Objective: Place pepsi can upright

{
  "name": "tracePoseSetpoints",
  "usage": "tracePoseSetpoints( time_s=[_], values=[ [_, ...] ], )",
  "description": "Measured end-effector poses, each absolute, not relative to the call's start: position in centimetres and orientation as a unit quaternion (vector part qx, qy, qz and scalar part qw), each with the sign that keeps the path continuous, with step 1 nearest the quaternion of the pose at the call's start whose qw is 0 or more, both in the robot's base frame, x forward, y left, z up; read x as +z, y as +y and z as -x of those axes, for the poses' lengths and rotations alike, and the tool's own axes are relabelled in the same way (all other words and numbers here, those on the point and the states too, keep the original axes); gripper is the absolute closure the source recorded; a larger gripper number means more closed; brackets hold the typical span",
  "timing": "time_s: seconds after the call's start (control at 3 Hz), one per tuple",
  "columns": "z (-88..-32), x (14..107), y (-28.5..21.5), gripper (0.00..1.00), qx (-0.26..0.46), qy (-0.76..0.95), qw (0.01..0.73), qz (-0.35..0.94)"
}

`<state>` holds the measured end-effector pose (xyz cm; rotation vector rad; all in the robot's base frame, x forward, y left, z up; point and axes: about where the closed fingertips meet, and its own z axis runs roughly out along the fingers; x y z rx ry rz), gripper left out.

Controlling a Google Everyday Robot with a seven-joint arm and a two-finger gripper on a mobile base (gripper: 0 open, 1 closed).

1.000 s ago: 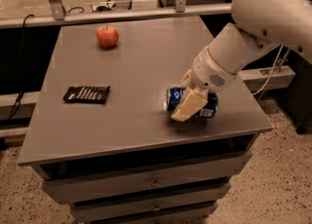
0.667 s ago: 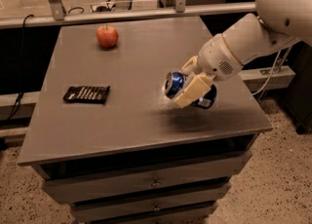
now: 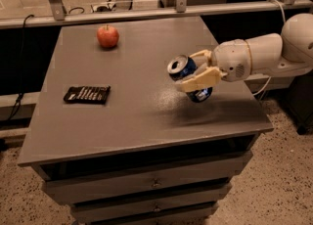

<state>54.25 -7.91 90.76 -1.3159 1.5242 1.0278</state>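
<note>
The pepsi can (image 3: pixel 188 78), dark blue with silver ends, hangs tilted in the air above the right part of the grey table (image 3: pixel 122 116). Its silver top faces up and to the left. My gripper (image 3: pixel 194 70) reaches in from the right on a white arm and is shut on the can, with one cream finger (image 3: pixel 199 78) across its front and the other behind it. The can is clear of the tabletop and casts a shadow below it.
A red apple (image 3: pixel 107 36) sits at the far left-middle of the table. A dark flat snack packet (image 3: pixel 87 94) lies at the left. The table's right edge is just under my arm. Drawers are below the front edge, a metal rail behind.
The gripper has lifted the can off the tabletop and turned it, so its silver top now points up and left instead of lying flat.
</note>
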Motion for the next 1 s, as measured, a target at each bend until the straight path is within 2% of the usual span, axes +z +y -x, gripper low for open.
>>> tracePoseSetpoints(
  time_s=[0.33, 1.0],
  values=[
    [-54.6, 91.6, -9.6, 1.0, 0.453, 0.574, 0.476, 0.489],
    [-54.0, 90.4, -12.1, 1.0, 0.51, 0.542, 0.514, 0.428]
  ],
)
